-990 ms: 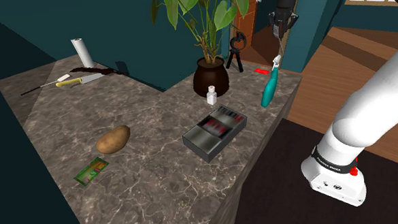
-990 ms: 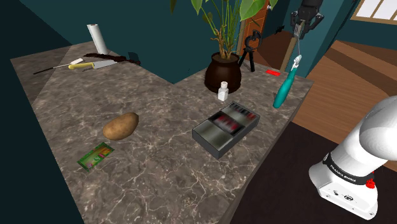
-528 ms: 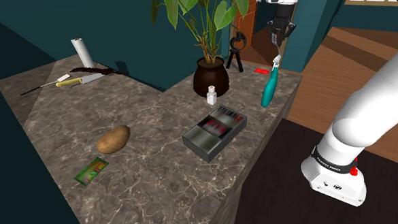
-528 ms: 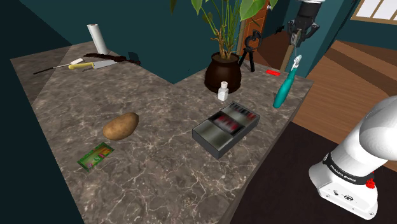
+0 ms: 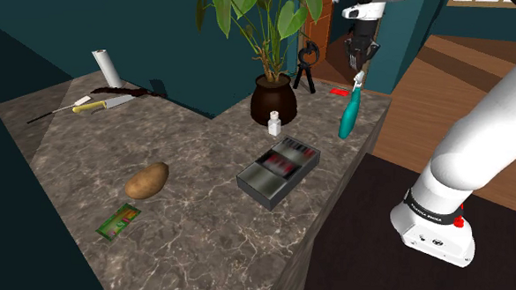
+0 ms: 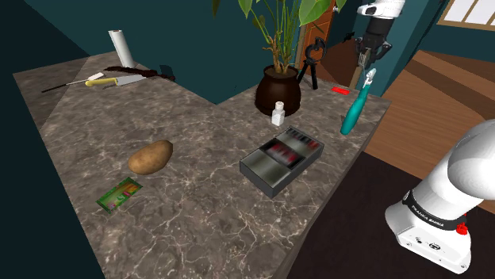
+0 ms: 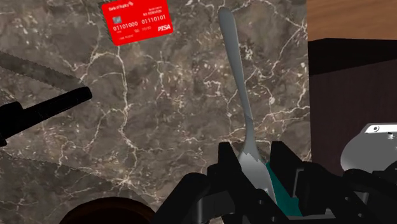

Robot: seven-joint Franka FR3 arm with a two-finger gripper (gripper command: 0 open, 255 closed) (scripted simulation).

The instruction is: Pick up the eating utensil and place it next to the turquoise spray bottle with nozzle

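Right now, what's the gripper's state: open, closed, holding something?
Gripper: fingers closed on the silver eating utensil, held by its head end.

Silver fork (handle down) hangs above turquoise spray bottle.

Smooth grey metal fork, polished veined marble counter, glossy red plastic card.

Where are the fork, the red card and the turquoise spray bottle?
fork [image 7: 240, 83], wrist view, middle of its handle.
red card [image 7: 137, 22], wrist view, centre of its face.
turquoise spray bottle [image 5: 348, 117], shoulder view, on its body.
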